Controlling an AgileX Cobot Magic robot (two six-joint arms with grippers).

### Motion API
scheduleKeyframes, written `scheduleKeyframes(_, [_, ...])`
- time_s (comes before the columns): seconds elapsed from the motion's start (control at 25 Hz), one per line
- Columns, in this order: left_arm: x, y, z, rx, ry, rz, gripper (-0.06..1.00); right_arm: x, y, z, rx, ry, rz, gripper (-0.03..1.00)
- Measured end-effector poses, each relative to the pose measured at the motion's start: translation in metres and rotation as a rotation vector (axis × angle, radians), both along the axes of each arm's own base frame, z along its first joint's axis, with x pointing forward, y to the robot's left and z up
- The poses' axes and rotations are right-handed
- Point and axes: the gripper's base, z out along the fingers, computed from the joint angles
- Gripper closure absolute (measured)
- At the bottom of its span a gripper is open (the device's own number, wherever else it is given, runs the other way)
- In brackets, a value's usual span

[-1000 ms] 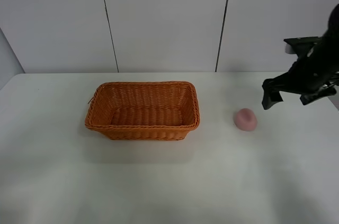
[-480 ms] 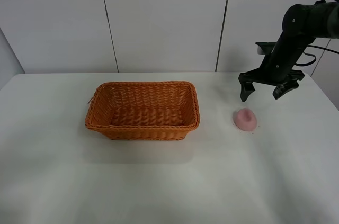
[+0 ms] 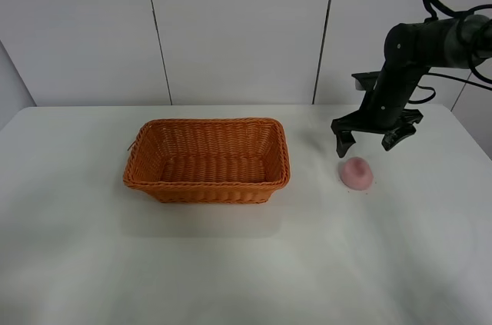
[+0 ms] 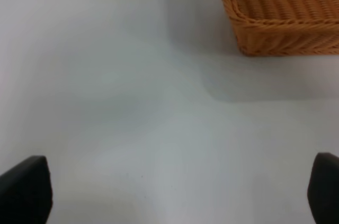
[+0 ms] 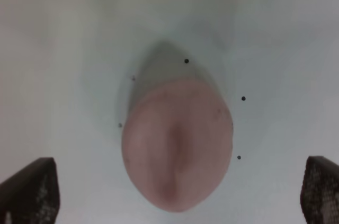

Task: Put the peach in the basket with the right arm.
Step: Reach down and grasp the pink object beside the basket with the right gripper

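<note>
Black jointed right arm (image 3: 401, 64) swung in from right side over last second. Its dark claw end effector (image 3: 367, 144) now just above small pink matte peach (image 3: 357, 174), jaws spread wide, empty. Peach on white desk (image 3: 254, 263), right of orange-brown wicker basket (image 3: 207, 184), apart from it. Approach looks done; descent and grasp still needed.

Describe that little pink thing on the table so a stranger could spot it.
Find the big orange wicker basket on the white table. To its right, apart from it, below the black right gripper, lies the peach: small, rounded, matte pink, the only pink thing there.
</note>
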Motion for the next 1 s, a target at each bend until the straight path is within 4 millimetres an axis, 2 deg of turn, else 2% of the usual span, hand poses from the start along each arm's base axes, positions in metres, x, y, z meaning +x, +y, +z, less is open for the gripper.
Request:
scheduleKeyframes(0.52, [0.000,0.000,0.000,0.000,0.000,0.000,-0.05,0.009,0.001,-0.055,-0.006,0.062,-0.008,0.27])
scheduleKeyframes(0.92, [0.000,0.000,0.000,0.000,0.000,0.000,-0.05,0.009,0.002,-0.064,-0.007,0.078,-0.009,0.27])
scheduleKeyframes(1.0, [0.000,0.000,0.000,0.000,0.000,0.000,-0.05,0.009,0.002,-0.064,-0.007,0.079,-0.009,0.32])
